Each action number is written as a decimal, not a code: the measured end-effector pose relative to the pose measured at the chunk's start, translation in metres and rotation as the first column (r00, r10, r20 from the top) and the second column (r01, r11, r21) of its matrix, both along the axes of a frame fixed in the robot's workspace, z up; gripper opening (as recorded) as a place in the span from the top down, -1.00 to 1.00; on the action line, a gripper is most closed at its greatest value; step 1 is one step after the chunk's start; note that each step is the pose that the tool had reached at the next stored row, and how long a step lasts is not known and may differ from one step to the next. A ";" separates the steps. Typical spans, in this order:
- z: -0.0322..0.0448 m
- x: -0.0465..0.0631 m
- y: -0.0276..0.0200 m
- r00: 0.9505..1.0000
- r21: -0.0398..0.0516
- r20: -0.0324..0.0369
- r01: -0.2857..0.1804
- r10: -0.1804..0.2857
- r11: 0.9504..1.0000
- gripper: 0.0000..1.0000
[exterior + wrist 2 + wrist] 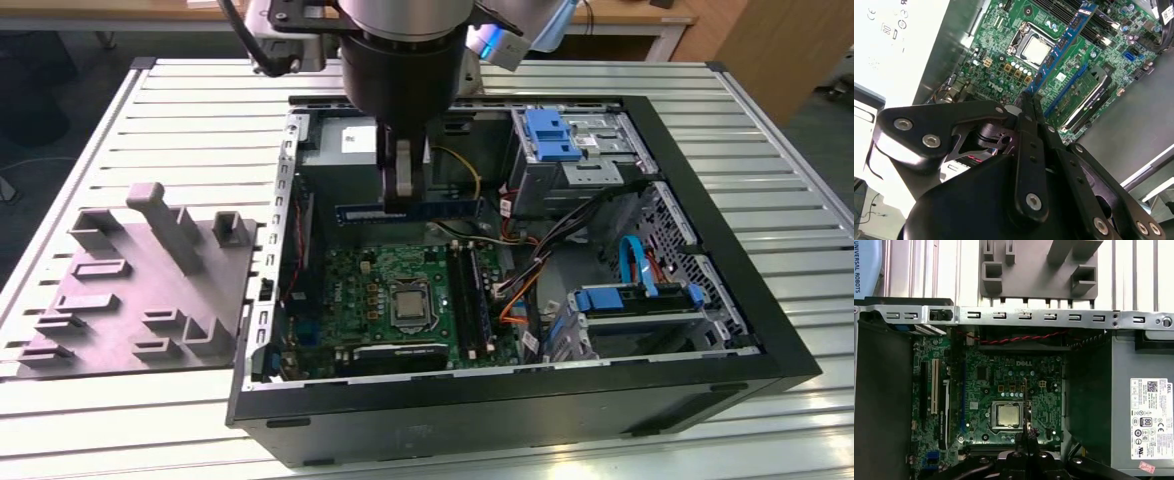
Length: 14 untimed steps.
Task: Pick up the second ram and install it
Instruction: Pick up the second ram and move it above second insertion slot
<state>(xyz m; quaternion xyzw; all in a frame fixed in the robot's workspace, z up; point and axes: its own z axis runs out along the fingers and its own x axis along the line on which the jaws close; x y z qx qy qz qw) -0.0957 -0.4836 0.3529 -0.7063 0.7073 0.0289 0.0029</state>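
Stick lifted, not yet seated.

My gripper [1028, 100] is pinched shut on the memory stick [1061, 42] and holds it in the air over the green board [354, 285], inside the open computer case [534, 410]. I judge the pickup done and the seating left. The stick is a long, thin blue strip with a row of dark chips.

We count one gripper [398, 200], one dark-blue ram stick [441, 211], one open computer case [534, 405], one motherboard [350, 285], one processor [404, 301], one power supply [1134, 365], two blue drive caddies [550, 133] [617, 298] and one grey fixture block [134, 290].
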 end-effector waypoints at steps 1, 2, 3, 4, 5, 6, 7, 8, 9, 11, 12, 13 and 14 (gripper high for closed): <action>-0.0007 0.000 0.0000 1.000 0.000 0.000 0.000 0.000 1.000 0.77; -0.0014 0.000 0.0000 1.000 0.000 0.000 0.000 0.000 1.000 0.77; -0.0021 0.000 0.0000 1.000 0.000 0.000 0.000 0.000 1.000 0.77; -0.0027 0.000 0.0000 1.000 0.000 0.000 0.000 0.000 1.000 0.77; -0.0034 0.000 0.0000 1.000 0.000 0.000 0.000 0.000 1.000 0.77; -0.0040 0.000 0.0000 1.000 0.000 0.000 0.000 0.000 1.000 0.77; -0.0046 0.000 0.0000 1.000 0.000 0.000 0.000 0.000 1.000 0.77; -0.0051 0.000 0.0000 1.000 0.000 0.000 0.000 0.000 1.000 0.77; -0.0057 0.000 0.0000 1.000 0.000 0.000 0.000 0.000 1.000 0.77; -0.0068 0.000 0.0000 1.000 0.000 0.000 0.000 0.000 1.000 0.77; -0.0073 0.000 0.0000 1.000 0.000 0.000 0.000 0.000 1.000 0.77; -0.0079 0.000 0.0000 1.000 0.000 0.000 0.000 0.000 1.000 0.77; -0.0086 0.000 0.0000 1.000 0.000 0.000 0.000 0.000 1.000 0.77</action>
